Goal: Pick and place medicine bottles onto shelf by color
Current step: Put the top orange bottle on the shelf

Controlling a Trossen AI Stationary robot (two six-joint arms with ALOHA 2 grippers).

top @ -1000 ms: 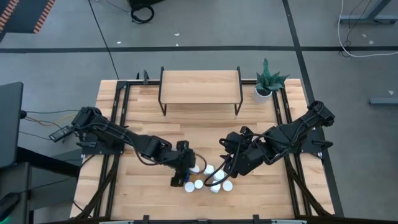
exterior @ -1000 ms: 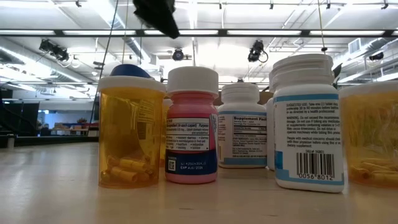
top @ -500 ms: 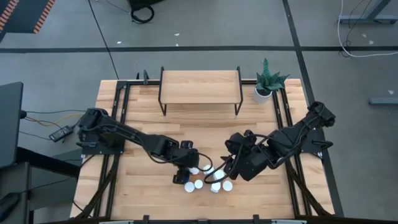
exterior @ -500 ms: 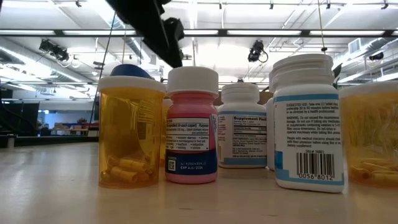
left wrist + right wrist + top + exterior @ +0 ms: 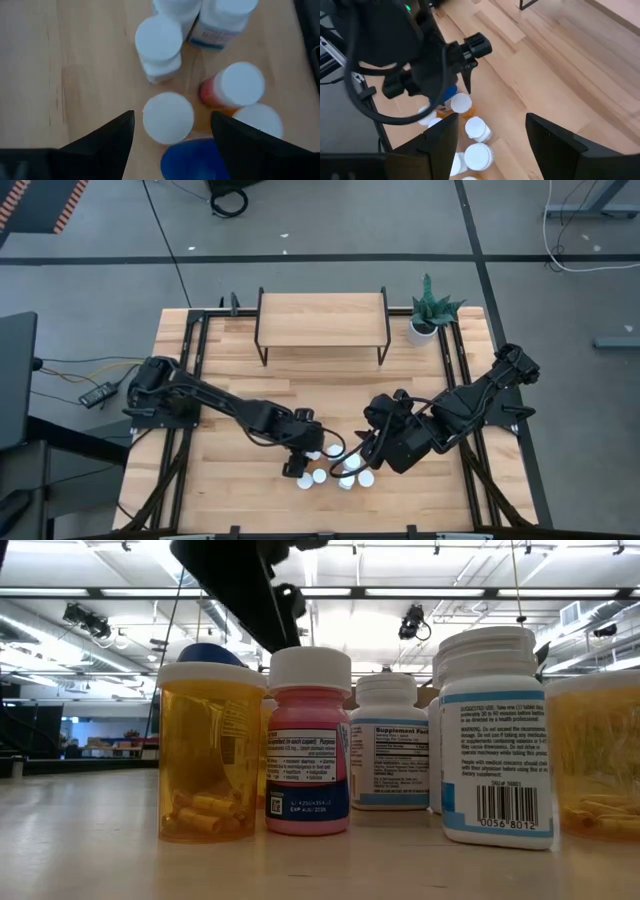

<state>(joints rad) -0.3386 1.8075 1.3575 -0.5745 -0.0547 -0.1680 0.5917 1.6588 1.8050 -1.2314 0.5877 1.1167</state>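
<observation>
Hovering over the cluster of medicine bottles (image 5: 330, 465) near the table's front edge, the left gripper (image 5: 303, 455) has its jaws spread and grasps nothing. In the left wrist view its two dark fingers (image 5: 107, 142) flank a white-capped bottle (image 5: 168, 118) standing directly below and between them, without contact. A blue-capped bottle (image 5: 195, 159) sits just nearer the wrist than that one, partly under the gripper. Beyond the fingers stand a white bottle (image 5: 159, 46) and a second white bottle with a printed label (image 5: 220, 22); to one side are an orange-bodied bottle (image 5: 232, 86) and another white cap (image 5: 258, 121) just beside it.

Level across the table, the low view shows the bottles upright on the wood: an amber bottle (image 5: 210, 750) with pills inside, a pink-labelled bottle (image 5: 309, 740) touching or just beside it, a white supplement bottle (image 5: 388, 742) behind, and a large white bottle with a barcode (image 5: 497, 735). A dark part of the arm (image 5: 235, 590) hangs above them.

The right gripper (image 5: 372, 455) is high above the cluster's back right side, fingers released and parted, holding nothing; its fingers (image 5: 442, 145) frame the bottles and the left arm beyond.

The shelf (image 5: 322, 318) stands well away from both grippers at the table's far edge, with no bottles on it. A potted plant (image 5: 430, 310) stands just to its right.
</observation>
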